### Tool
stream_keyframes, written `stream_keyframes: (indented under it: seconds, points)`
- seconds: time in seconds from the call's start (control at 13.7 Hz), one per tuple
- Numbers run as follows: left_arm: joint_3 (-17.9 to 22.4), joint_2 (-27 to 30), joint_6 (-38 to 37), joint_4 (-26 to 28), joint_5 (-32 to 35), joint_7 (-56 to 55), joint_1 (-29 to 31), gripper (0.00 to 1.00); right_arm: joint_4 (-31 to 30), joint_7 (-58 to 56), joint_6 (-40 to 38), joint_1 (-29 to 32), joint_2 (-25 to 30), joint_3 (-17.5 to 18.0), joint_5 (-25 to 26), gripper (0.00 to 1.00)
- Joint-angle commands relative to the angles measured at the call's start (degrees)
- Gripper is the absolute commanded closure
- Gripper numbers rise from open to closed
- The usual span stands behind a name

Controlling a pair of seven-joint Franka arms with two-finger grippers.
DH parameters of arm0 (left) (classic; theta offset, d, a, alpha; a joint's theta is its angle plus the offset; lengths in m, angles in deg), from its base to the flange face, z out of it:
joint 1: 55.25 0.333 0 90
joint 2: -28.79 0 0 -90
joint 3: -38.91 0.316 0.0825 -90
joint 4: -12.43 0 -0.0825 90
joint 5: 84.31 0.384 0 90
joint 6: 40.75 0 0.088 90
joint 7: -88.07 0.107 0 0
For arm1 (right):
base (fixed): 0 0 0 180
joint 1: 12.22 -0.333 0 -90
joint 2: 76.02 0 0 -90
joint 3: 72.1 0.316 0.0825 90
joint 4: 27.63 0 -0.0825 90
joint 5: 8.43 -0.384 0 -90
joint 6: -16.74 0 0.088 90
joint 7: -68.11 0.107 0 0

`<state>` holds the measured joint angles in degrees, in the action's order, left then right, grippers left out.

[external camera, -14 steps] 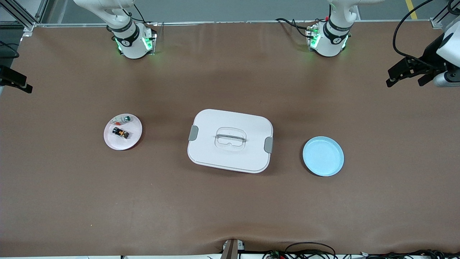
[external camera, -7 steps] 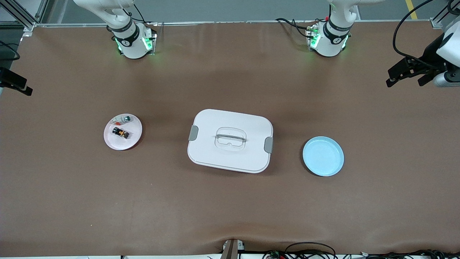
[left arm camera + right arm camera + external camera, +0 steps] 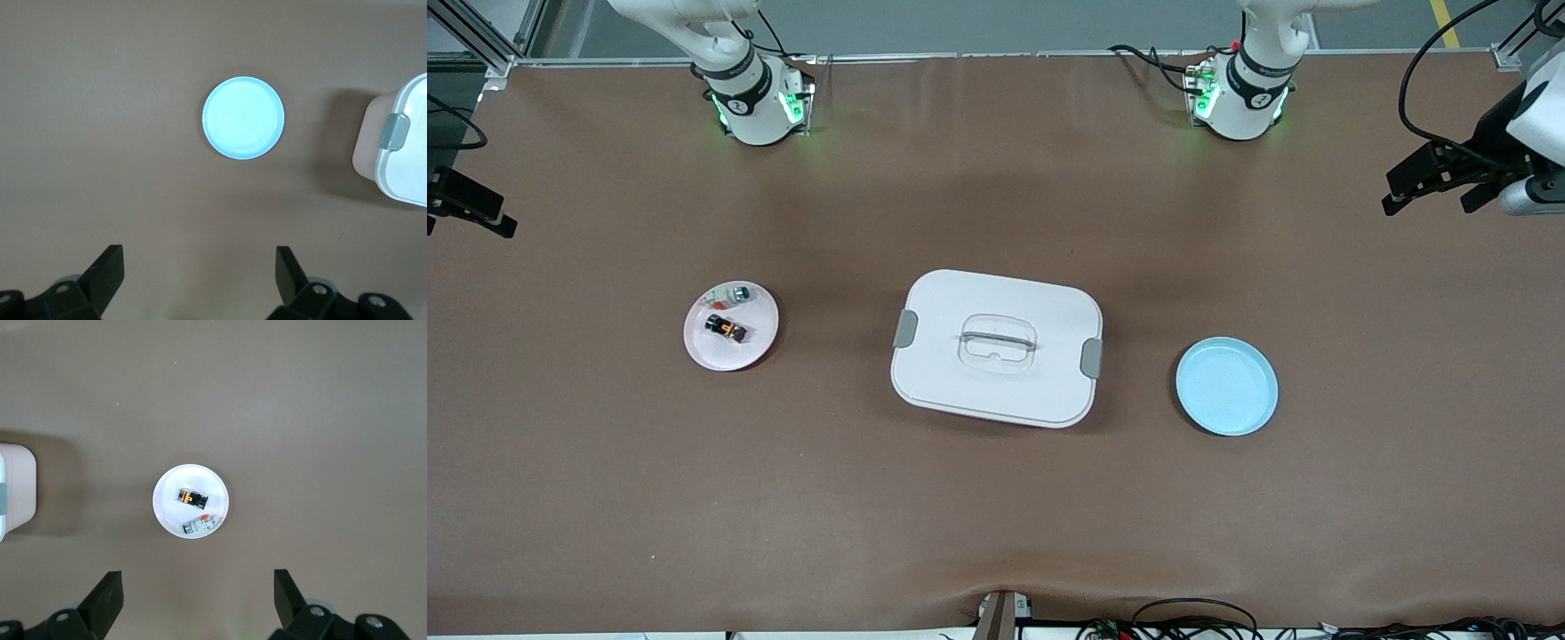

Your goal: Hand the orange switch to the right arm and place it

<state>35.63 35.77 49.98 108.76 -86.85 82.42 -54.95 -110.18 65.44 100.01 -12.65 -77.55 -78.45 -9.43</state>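
Blue plate [image 3: 1226, 386] nearest the front camera, toward the left arm's end of the desk [image 3: 996, 516]. White lidded box [image 3: 996, 348] mid-desk with grey latches at both ends. Pink plate [image 3: 731, 325] toward the right arm's end, carrying orange switch [image 3: 726, 328] plus a whitish part with green end [image 3: 729, 295] just beside it, slightly farther from the camera. Switch lying flat on the plate, untouched. Left gripper [image 3: 199, 277] high over bare desk at its own end, fingers spread wide, holding nothing. Right gripper [image 3: 197, 597] likewise up at its own end, fingers wide apart, nothing held.
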Motion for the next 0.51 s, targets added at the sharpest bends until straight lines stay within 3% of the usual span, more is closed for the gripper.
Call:
stream_keyframes:
  seconds: [0.0,0.44]
  points:
    - [-0.3,0.0,-1.0,-0.7,-0.1,0.5,0.2,0.0,-2.2,1.2,0.0,-0.6,2.3,0.0,0.0,0.0]
    - [-0.3,0.0,-1.0,-0.7,-0.1,0.5,0.2,0.0,-2.2,1.3,0.0,-0.9,2.9,0.0,-0.1,0.0]
